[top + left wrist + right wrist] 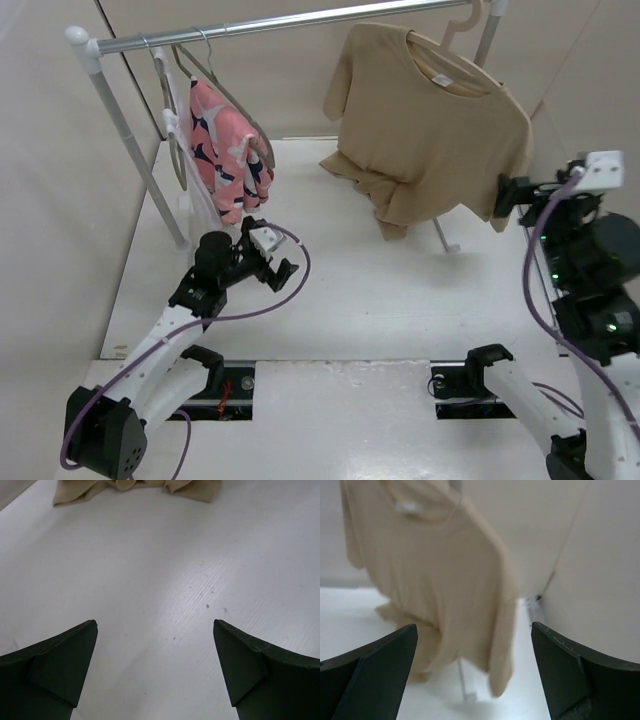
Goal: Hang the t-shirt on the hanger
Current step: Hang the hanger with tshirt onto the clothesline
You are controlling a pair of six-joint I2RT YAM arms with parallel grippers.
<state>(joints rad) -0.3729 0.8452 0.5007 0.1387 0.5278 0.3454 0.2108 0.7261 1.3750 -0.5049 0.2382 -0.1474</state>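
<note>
The tan t-shirt hangs on the pale hanger, whose hook is over the silver rail at the back right. Its lower hem bunches on the white table. My right gripper stands open just right of the shirt's right sleeve, apart from the fabric; in the right wrist view the t-shirt hangs ahead of my open fingers, with nothing between them. My left gripper is open and low over the white table, nothing in it.
A pink patterned garment and thin grey hangers hang at the rail's left end. The rack's white post stands left and the right post's foot sits under the shirt. A wall is close on the right.
</note>
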